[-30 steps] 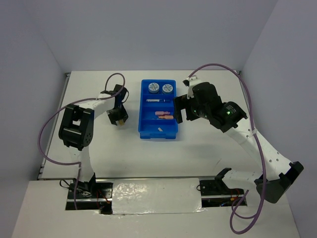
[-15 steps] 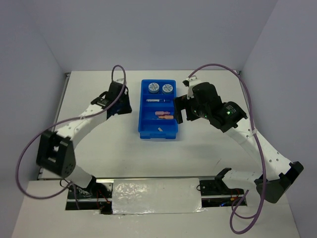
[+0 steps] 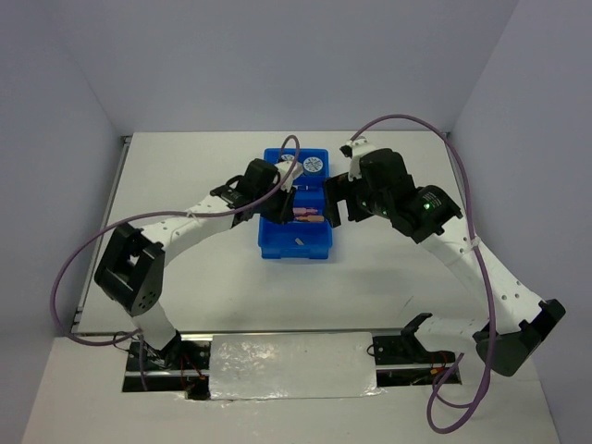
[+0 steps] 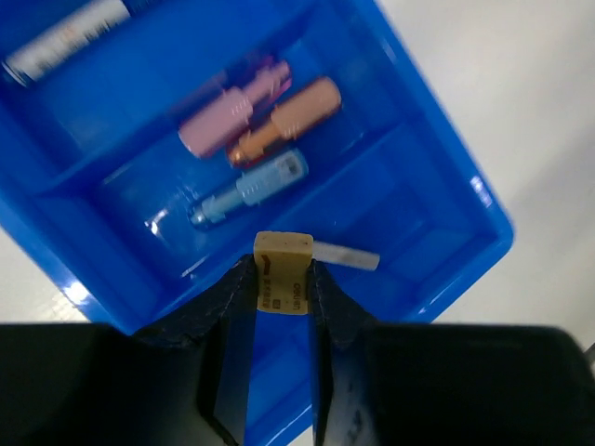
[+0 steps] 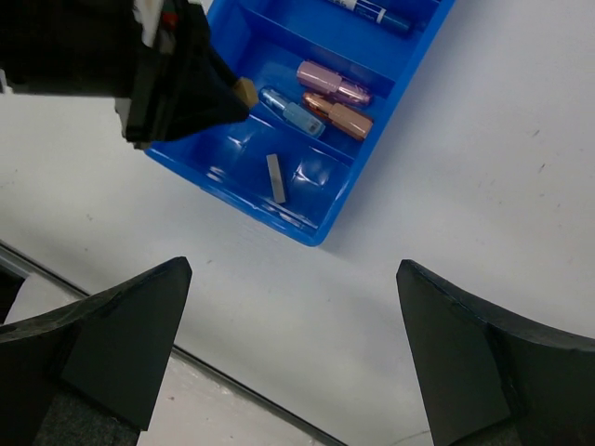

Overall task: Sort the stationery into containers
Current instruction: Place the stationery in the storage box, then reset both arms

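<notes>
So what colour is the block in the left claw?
The block is tan, clearest in the left wrist view.

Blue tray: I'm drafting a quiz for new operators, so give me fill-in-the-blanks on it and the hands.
The left hand is ___ on the tan bar. The right hand stands ___. The pink bar shares its tray compartment with ___ other bars. The grey bar lies ___ in its compartment.
Missing: shut, open, two, alone.

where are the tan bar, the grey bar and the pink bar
tan bar (image 4: 282, 279), left wrist view, on its labelled face
grey bar (image 5: 276, 178), right wrist view, middle of its length
pink bar (image 4: 232, 109), left wrist view, middle of its body
</notes>
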